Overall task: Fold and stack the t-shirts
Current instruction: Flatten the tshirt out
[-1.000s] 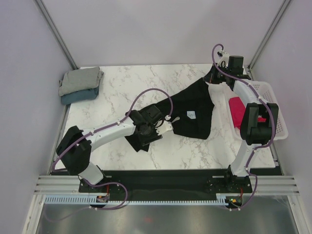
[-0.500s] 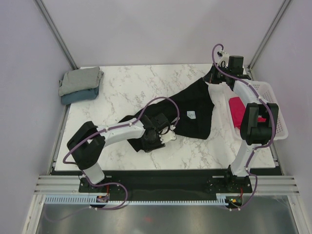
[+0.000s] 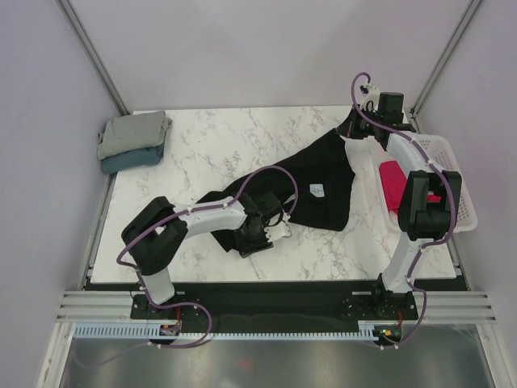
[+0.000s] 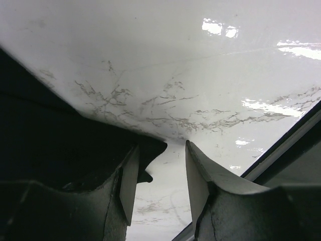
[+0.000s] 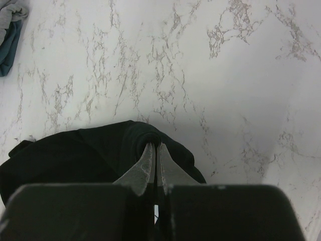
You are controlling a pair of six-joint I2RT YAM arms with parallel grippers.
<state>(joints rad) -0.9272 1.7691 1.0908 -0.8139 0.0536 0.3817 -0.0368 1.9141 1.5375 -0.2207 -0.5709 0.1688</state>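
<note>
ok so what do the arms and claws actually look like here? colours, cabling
Both arms match. The left arm and right arm have white links with black joint housings, and each is trailed by a looping purple cable. The left claw and right claw have dark grey, tapered wedge fingers on dark bodies. No markings are visible.

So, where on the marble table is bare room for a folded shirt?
Bare marble lies along the far edge, between the grey-on-blue folded stack and the spread black t-shirt. The right side is crowded: white mesh basket, right arm.
</note>
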